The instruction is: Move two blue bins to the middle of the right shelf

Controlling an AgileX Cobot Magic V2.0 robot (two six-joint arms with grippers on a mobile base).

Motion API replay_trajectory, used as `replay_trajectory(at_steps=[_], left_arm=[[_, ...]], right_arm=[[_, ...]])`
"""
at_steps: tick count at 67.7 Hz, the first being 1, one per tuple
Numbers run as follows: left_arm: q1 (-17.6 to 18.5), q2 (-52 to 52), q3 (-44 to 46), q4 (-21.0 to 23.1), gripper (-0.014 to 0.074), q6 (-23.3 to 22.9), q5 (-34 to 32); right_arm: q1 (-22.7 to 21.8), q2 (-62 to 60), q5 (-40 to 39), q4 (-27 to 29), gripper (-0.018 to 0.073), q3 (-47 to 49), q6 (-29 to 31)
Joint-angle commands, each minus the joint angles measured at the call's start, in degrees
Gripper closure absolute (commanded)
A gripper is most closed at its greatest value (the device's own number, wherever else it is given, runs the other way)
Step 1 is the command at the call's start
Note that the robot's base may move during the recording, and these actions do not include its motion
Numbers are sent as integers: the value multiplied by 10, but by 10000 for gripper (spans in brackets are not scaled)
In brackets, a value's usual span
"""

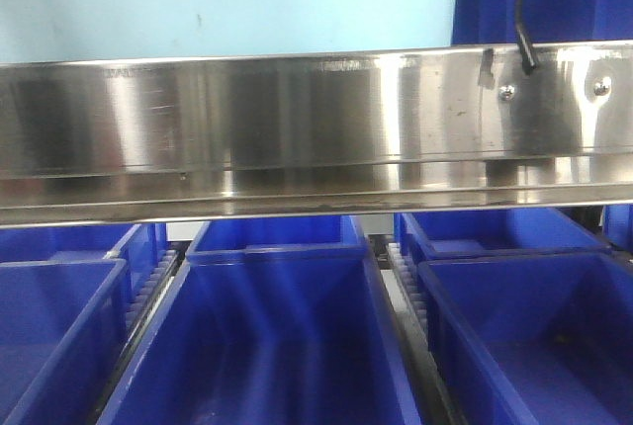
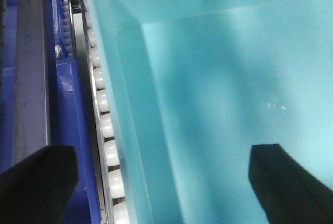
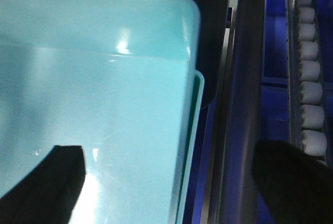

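Note:
Several blue bins sit side by side under a steel shelf beam, with the middle bin [image 1: 267, 336] right in front of me. In both wrist views a bin's inside looks pale teal. My left gripper [image 2: 164, 182] is open and straddles the left wall of this bin [image 2: 218, 104], one finger [image 2: 36, 182] outside and the other inside. My right gripper [image 3: 169, 182] is open too, straddling the right wall of the bin [image 3: 104, 88], with one finger [image 3: 49, 182] inside. Neither gripper shows in the front view.
A wide steel shelf beam [image 1: 316, 128] crosses the front view, with a black cable [image 1: 524, 20] hanging over it. More blue bins stand left [image 1: 49, 336] and right [image 1: 534, 336]. White roller tracks [image 2: 106, 125] [image 3: 309, 73] run beside the bins. A dark rail [image 3: 244, 104] borders the right wall.

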State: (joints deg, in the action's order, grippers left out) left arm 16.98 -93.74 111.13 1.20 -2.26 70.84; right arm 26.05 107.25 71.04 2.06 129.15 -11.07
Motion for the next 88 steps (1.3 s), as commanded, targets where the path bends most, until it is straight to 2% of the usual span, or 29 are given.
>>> replay_trajectory(at_steps=[1,21,35,47,62,76,82,88], left_arm=[[3,8,5,6,-2,1,-9],[3,25,-10,-15,26,1,-9],[-23,25,-73,-12,26,1,-9],[-43,25,-137,35,26,10,-9],[-40,25,-197,38,26,16,-61],[-40,18,-212,38,26,23,-90],[-40,8,-212,38,26,23,-91],[-40,2,-212,40,26,23,-85]], right_arm=[[-2,-19,-11,-4,-10,5,5],[-2,-36,-11,-4,-10,-13,5],[-2,-36,-11,-4,-10,-68,5],[3,-36,-11,-4,-10,-117,5],[13,-36,-11,-3,-10,-182,5],[13,-36,-28,-3,-8,-231,-5],[13,-36,-39,0,26,-247,-11],[13,-36,-49,8,108,-258,-11]])
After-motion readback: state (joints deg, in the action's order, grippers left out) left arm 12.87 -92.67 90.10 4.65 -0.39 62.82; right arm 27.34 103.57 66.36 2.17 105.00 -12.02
